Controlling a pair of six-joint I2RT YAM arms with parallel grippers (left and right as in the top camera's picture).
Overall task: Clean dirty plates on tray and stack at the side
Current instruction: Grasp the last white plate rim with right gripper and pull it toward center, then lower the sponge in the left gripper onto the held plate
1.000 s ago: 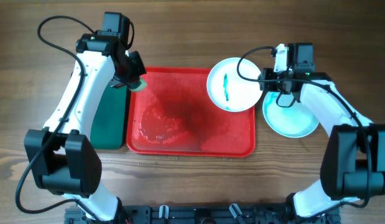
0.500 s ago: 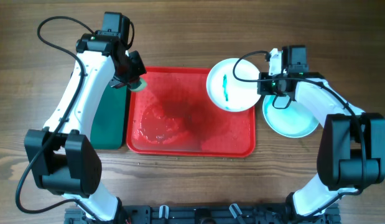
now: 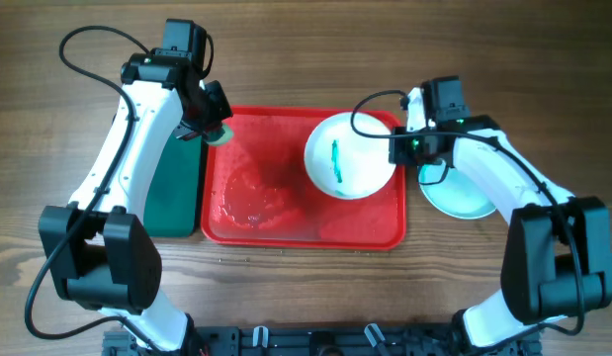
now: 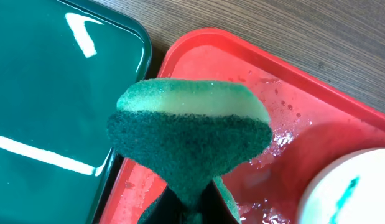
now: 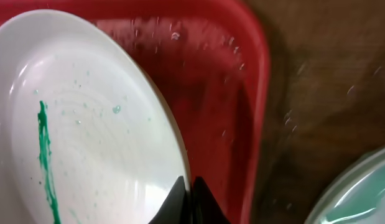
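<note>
A white plate (image 3: 350, 156) with a green smear is over the right part of the red tray (image 3: 256, 213). My right gripper (image 3: 396, 150) is shut on its right rim. In the right wrist view the jaws pinch the thin edge of the plate (image 5: 99, 137) at the right gripper (image 5: 191, 190), with the tray (image 5: 242, 112) beneath. My left gripper (image 3: 218, 132) hovers at the tray's top left corner, shut on a green sponge (image 4: 189, 137). The left gripper (image 4: 191, 208) is mostly hidden behind the sponge.
A pale aqua plate (image 3: 464, 198) rests on the wooden table right of the tray, partly under my right arm. A dark green tray (image 3: 175, 193) lies along the red tray's left side. Water wets the red tray's floor (image 4: 316, 112).
My right gripper has shut on the smeared plate's rim and moved it left and toward the front, further over the red tray. The left arm has stayed still.
</note>
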